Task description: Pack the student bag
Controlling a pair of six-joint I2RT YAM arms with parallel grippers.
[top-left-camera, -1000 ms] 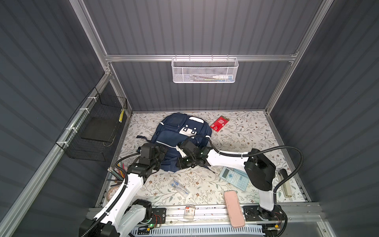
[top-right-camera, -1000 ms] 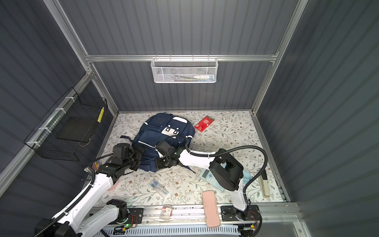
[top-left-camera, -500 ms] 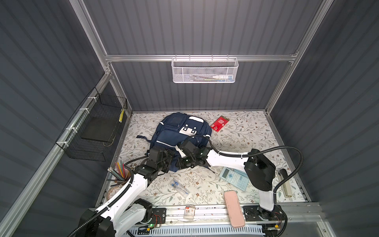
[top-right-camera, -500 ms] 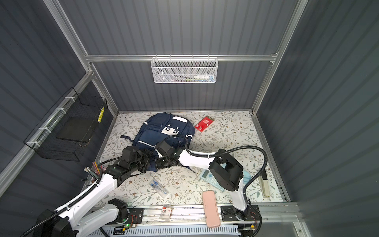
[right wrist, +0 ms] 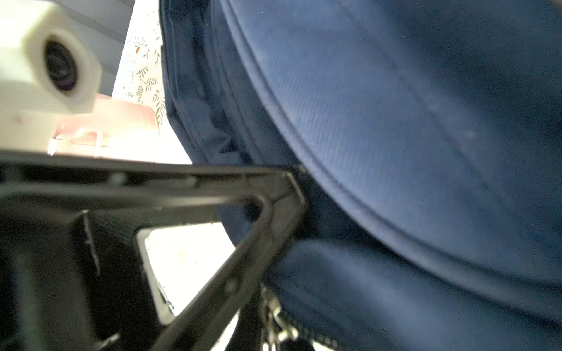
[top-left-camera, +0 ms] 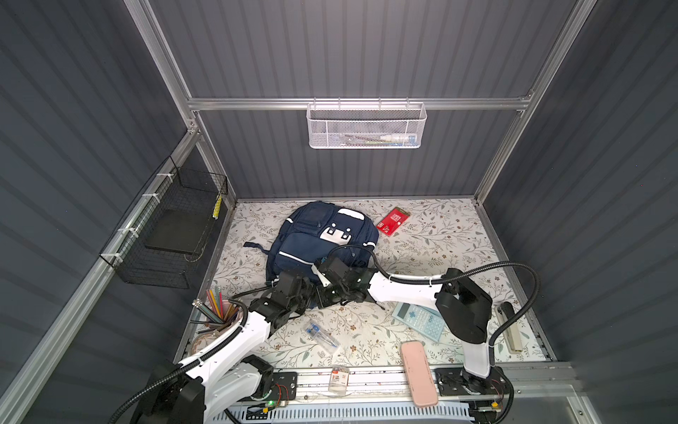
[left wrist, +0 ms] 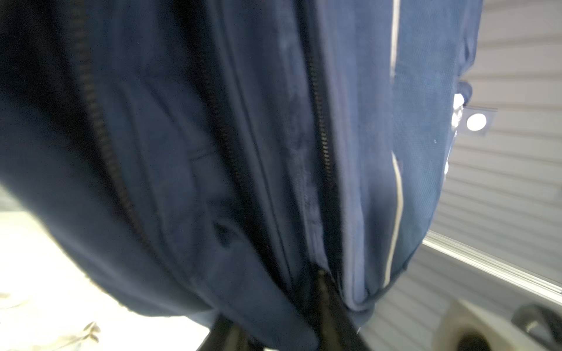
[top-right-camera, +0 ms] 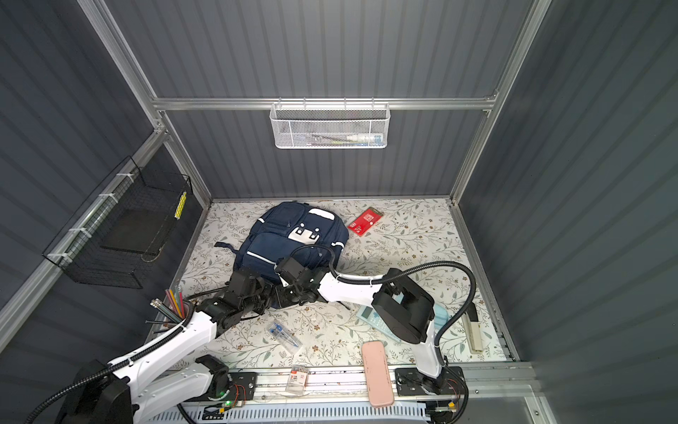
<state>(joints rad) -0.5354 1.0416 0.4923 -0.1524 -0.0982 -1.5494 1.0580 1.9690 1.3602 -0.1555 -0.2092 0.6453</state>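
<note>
In both top views the two wrists cover the near edge of the student bag [top-left-camera: 312, 238], so we see neither pair of fingers there. Both wrist views are blurred. The left fingers [left wrist: 333, 310] run off the picture's edge, and we cannot tell whether they hold the fabric. The right arm [top-left-camera: 403, 290] hides part of the calculator [top-left-camera: 414, 321]. What lies in the white mesh basket [top-left-camera: 367, 121] is too small to name.

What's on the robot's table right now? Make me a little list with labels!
Bag: student bag, navy, lying on the flowery mat
Left gripper: at the bag's near edge; open or shut unclear
Right gripper: shut, tip against the bag
Outside the bag: red packet, calculator, pink case, pen packet, cup of pencils
</note>
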